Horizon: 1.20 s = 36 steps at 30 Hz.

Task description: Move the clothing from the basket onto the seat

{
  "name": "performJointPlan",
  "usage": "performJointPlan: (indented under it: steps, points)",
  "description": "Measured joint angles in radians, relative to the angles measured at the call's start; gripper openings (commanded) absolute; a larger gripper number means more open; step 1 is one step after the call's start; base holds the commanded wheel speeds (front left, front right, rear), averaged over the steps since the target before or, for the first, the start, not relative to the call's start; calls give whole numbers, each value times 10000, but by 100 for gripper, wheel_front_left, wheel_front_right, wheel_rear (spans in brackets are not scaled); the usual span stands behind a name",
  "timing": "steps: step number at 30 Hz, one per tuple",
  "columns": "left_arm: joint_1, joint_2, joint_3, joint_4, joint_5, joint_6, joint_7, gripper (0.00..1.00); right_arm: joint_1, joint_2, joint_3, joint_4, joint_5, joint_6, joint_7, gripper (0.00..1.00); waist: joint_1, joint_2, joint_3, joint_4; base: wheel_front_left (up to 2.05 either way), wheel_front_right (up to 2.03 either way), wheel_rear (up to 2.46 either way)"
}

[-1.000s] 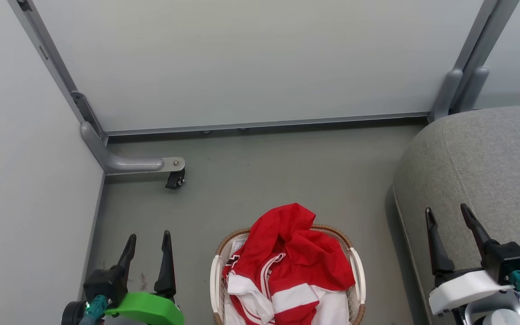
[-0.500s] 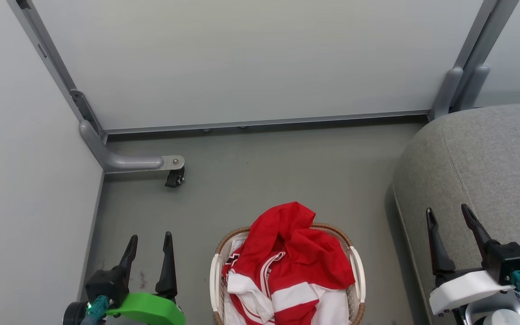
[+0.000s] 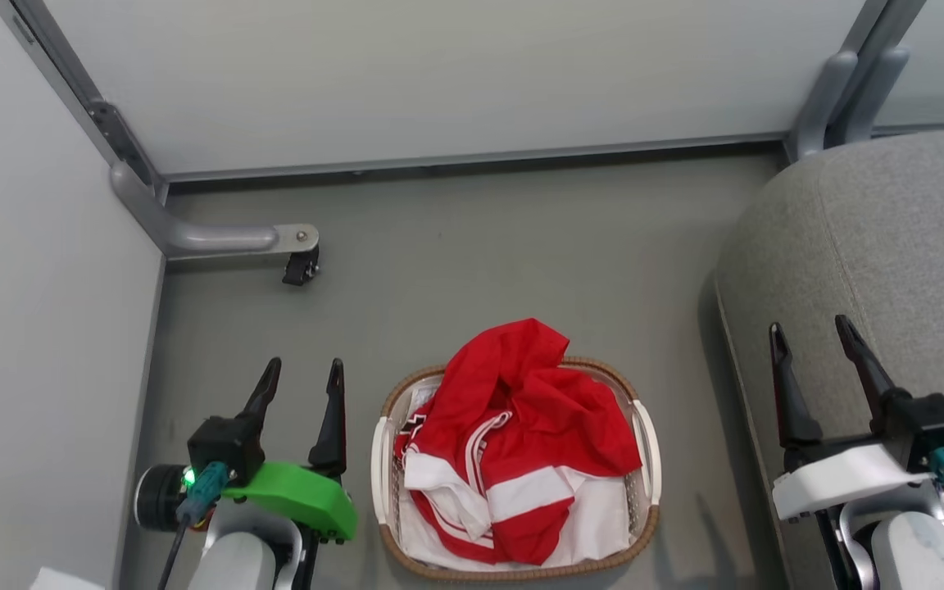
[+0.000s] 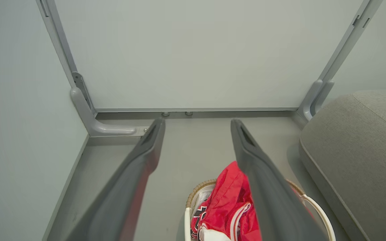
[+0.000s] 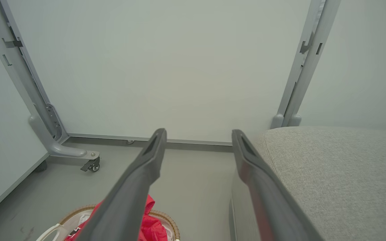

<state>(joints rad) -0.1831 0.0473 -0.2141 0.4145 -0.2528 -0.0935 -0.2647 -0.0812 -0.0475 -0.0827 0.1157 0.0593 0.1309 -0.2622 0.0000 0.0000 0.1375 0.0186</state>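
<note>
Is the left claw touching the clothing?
Apart. The head view shows bare floor and the basket rim between the open left claw and the clothing.

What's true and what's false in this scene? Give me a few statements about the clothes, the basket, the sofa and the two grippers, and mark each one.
1. The red and white clothes lie piled in the basket. True.
2. The basket stands on the sofa. False: it stands on the floor, beside the sofa.
3. The left gripper and the right gripper both have their jaws open, with nothing between them. True.
4. Some clothes already lie on the sofa. False: all the clothes in sight are in the basket.
</note>
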Motion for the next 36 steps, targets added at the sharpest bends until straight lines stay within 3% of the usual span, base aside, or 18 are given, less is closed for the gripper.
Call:
performJointPlan:
  steps: [20, 36]
  points:
    - [-4792, 0, -2913, 6146, 1012, -347, 38, 100, -2001, -8, 178, -403, 151, 2, -12, 100, 1, 0, 3721, -492, 0, 0, 0]
    - [-6265, 38, -6495, 7827, 477, -357, 1032, 100, -2682, -10, 424, -493, 474, 2, -10, 100, 2, 0, 6042, -1102, 0, 0, 0]
